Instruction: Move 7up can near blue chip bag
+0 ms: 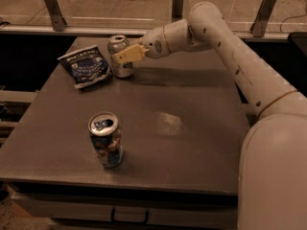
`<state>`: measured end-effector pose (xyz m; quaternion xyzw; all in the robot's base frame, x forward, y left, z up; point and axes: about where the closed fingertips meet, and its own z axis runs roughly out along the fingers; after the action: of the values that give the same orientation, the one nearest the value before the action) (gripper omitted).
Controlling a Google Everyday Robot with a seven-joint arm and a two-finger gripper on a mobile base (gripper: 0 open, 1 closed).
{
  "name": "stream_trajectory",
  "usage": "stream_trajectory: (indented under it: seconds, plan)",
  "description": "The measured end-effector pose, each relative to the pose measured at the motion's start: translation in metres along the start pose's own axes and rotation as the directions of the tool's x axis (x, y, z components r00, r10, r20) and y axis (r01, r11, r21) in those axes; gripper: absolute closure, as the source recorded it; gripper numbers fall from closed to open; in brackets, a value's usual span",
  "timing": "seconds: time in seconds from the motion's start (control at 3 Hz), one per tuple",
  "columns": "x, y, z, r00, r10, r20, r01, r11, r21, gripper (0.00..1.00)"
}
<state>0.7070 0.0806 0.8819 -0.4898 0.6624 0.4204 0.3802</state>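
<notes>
1. Standing upright at the far left part of the table point(192, 128), 7up can point(121, 69): silvery body, metal top. Base at or just above the surface; contact cannot be told.
2. Clamped on the 7up can at about mid-height, gripper point(125, 55): one pale yellowish finger point(132, 53) lying across the can's front side, the other hidden behind the can.
3. Lying flat just left of the 7up can, blue chip bag point(86, 66): dark blue, crinkled, white lettering, whitish edges. Right edge close beside the can's base; touching or apart cannot be told.
4. Reaching in from the right, arm point(230, 47): white, jointed, sloping up from the near right corner, then bending leftward over the far edge of the table to the gripper. Large rounded white shell filling the lower right corner of the view.
5. Standing upright near the front left of the table, blue printed can point(105, 140): top opened, colourful print on the side, well apart from both the 7up can and the blue chip bag.
6. Bearing all three items, table: flat dark grey top, dull patch of shine near the middle, drawer-like front below the near edge.
7. Running behind the table, pale rail point(86, 30): metal posts point(53, 6) rising from it, light floor beyond.
</notes>
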Motion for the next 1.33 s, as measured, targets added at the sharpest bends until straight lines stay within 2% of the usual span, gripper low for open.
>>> stream_trajectory:
  seconds: [0.33,0.67,1.33]
  plan:
    - [-0.001,0.001,0.001,1.0,0.0,0.0,0.0,1.0,-0.004,0.83]
    - [-0.001,0.001,0.001,1.0,0.0,0.0,0.0,1.0,-0.004,0.59]
    - [-0.002,0.014,0.012,1.0,-0.027,0.001,0.027,0.999,-0.035,0.13]
